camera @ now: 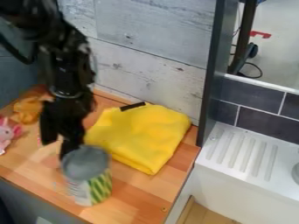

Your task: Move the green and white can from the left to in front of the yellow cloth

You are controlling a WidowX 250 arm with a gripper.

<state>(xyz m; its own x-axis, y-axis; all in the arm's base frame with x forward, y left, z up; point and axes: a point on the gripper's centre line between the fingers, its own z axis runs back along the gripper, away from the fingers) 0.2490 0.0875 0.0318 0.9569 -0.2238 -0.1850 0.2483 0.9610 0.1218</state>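
The tall round can with a grey top and a white label with green stripes [88,177] stands upright on the light brown wooden table [137,205], near its front edge, just in front of the folded yellow cloth [140,133]. The black two-finger end effector [57,150] is at the back left of the can, with its two fingers apart; one of them is very near the rim, but whether it touches the can, I cannot tell. The can looks stiff, and probably it has some weight if it is full; if it is empty, it should be light and easy to tip. Its smooth, curved side may be a little slippery, so a good place to take hold is around the body, on two opposite sides and somewhat below the rim. The side that faces the wall is hidden, and the inside cannot be seen, so I cannot say what it contains. It is also hard to make out if the grey top is a lid or a bare metal end. Behind the arm, an orange soft-looking thing [26,110] is partly covered, and its kind is not clear. The pink and white toy [6,133] is cut off by the left edge.
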